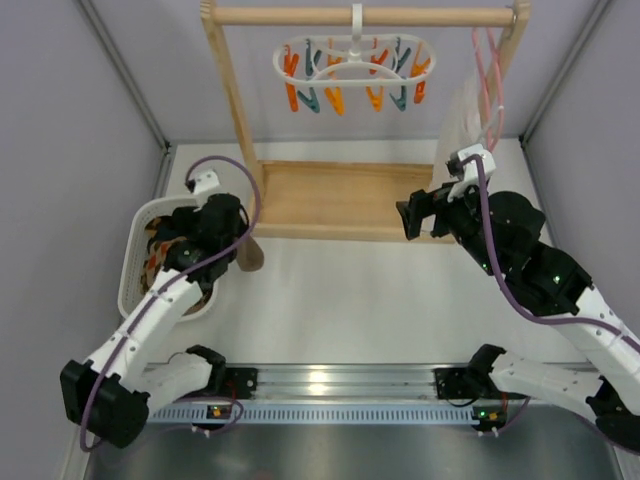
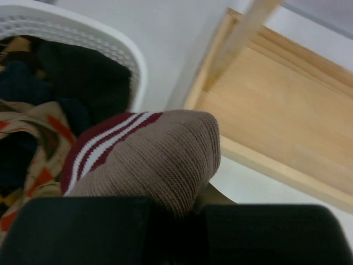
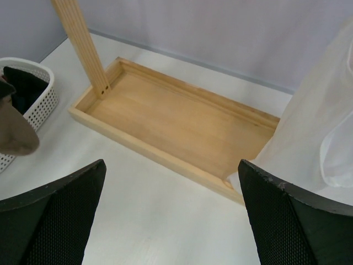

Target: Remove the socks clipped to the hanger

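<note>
The hanger (image 1: 352, 62) hangs from the top bar of the wooden rack (image 1: 330, 200), and its orange and teal clips dangle down. To the left of the rack sits a white basket (image 1: 135, 260) with dark and patterned socks (image 2: 33, 138) inside. The left gripper (image 2: 176, 226) is by the basket's edge nearest the rack, squeezed tight on a brown sock (image 2: 160, 154) with red and white stripes. The right gripper (image 1: 413, 217) is in front of the rack's right end, jaws wide apart and holding nothing, beside a white cloth (image 3: 320, 138).
</note>
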